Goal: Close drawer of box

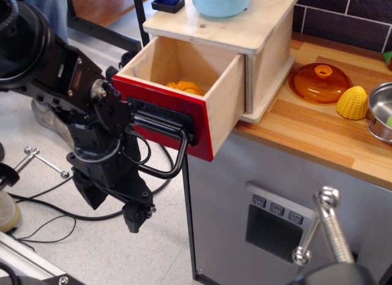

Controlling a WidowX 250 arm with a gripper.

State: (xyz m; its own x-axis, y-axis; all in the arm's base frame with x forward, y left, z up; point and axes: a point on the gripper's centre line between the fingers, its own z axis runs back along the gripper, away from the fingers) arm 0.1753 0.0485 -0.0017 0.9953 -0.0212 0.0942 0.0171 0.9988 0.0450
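The box (269, 58) is light plywood and stands on the wooden counter's left end. Its drawer (223, 104) is pulled out towards the front left, with the red front panel (202, 138) and black loop handle (174, 165) facing me. An orange object (184, 87) lies inside the drawer. My black arm stands left of the drawer, its body right against the left part of the red panel. My gripper (114, 212) points down below the panel, its two fingers apart and holding nothing.
A blue bowl (220, 3) sits on the box top. An orange lid (320, 83), a yellow corn piece (353, 103) and a metal pot (383, 110) lie on the counter (306, 135). A grey cabinet panel with buttons (275, 227) is below. Cables lie on the floor.
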